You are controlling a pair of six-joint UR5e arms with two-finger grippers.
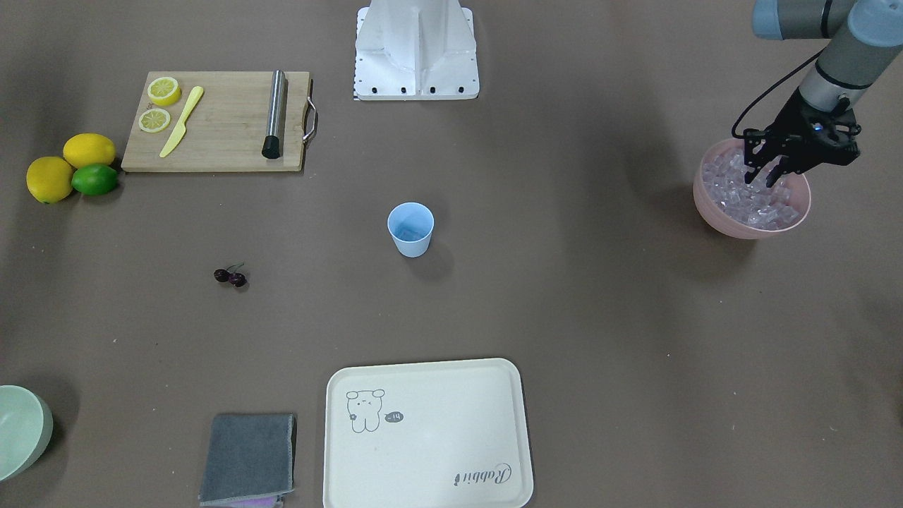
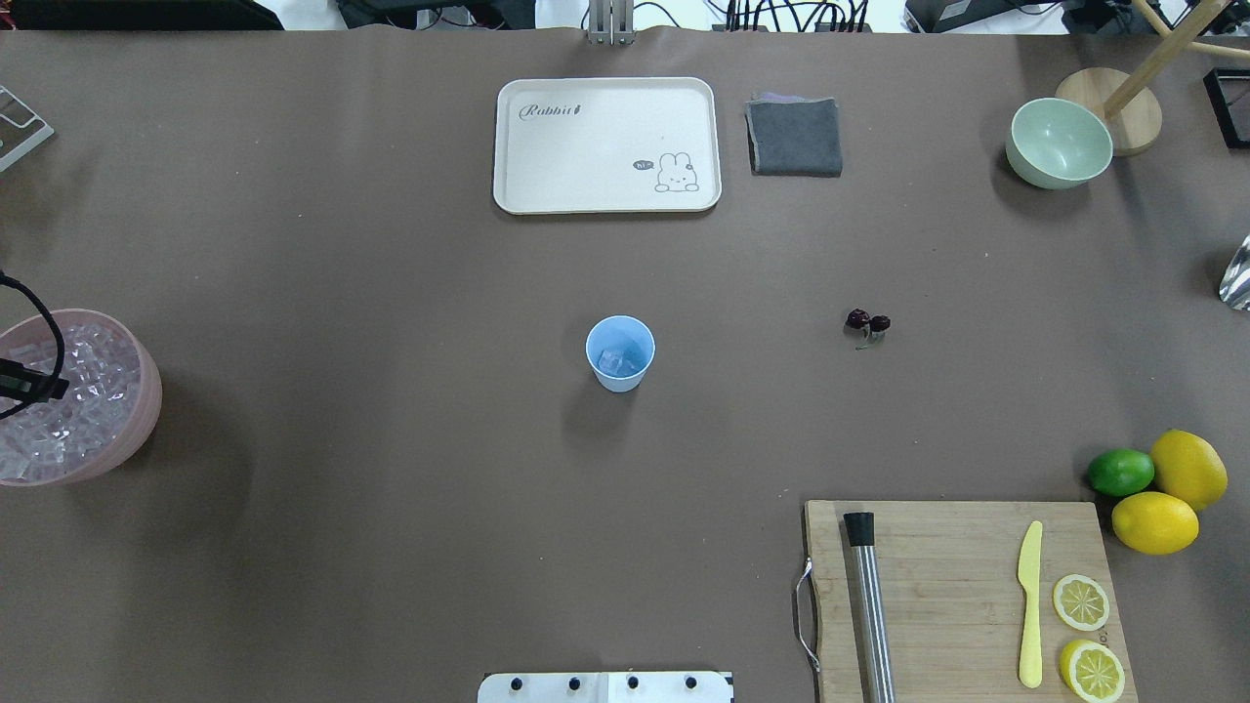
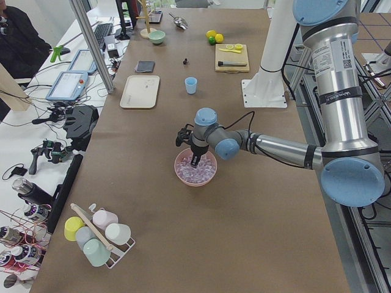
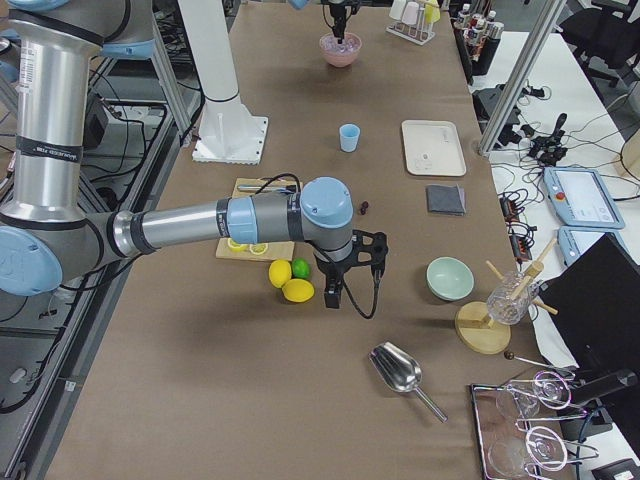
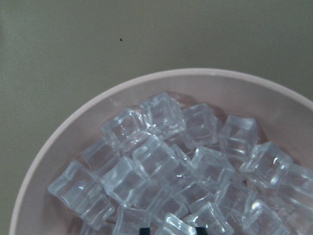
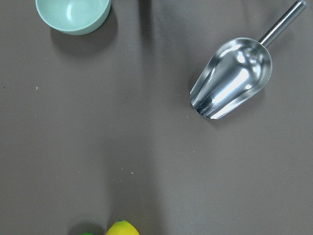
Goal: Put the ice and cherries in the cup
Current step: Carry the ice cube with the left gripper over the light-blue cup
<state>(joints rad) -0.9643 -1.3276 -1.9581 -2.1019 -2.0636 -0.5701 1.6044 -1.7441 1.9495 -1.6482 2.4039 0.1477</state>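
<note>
The light blue cup (image 1: 410, 229) stands upright mid-table, with one cube of ice (image 2: 617, 363) showing inside it. The cherries (image 1: 231, 276), a dark pair on green stems, lie on the table apart from the cup. A pink bowl (image 1: 712, 212) at the robot's far left holds a heap of clear ice (image 1: 765, 204). My left gripper (image 1: 765, 173) points down into that heap and is closed, with one cube (image 5: 173, 226) between its fingertips (image 5: 144, 229). My right gripper (image 4: 332, 298) hangs over the table beside the lemons, seen only from the side, and is open.
A wooden cutting board (image 1: 226, 134) carries lemon halves, a yellow knife and a steel rod, with two lemons and a lime (image 1: 70, 169) beside it. A cream tray (image 1: 427, 434), a grey cloth (image 1: 248, 458), a pale green bowl (image 1: 21, 430) and a metal scoop (image 6: 232, 85) lie further off.
</note>
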